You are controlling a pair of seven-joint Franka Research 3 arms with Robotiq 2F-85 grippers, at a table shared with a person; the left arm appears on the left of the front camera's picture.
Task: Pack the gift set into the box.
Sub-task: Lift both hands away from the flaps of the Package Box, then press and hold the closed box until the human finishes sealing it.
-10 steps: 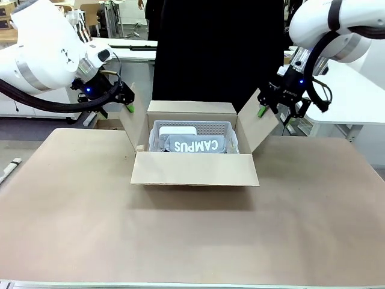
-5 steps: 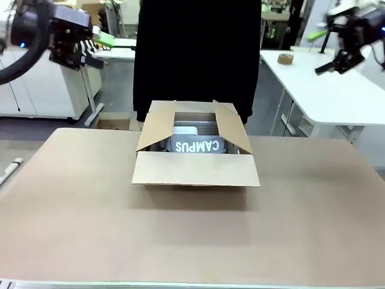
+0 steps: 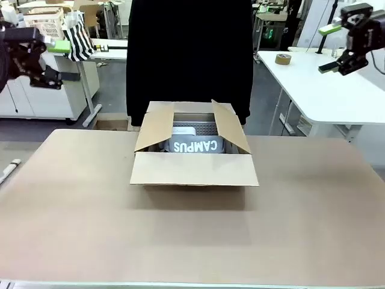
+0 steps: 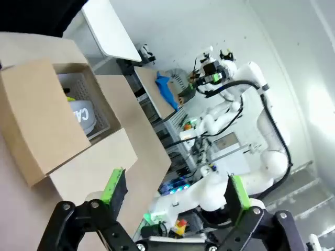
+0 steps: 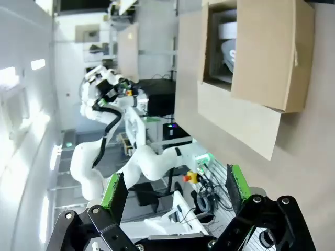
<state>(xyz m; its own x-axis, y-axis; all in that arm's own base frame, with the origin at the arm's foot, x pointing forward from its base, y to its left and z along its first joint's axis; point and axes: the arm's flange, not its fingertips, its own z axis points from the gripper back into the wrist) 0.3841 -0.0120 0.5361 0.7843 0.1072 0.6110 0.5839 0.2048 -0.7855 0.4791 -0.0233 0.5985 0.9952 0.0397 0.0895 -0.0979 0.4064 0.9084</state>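
Sitting inside the box (image 3: 192, 171), the gift set (image 3: 195, 145) shows its white "CAMPUS" lettering between the two side flaps, which lean inward over the opening. The box stands on the tabletop (image 3: 192, 241), with a person (image 3: 189, 54) in black just behind it. The left hand (image 3: 62, 60) hovers high, well apart to the box's left, fingers spread wide; the right hand (image 3: 329, 48) hovers high to the box's right, likewise spread, gripping nothing.
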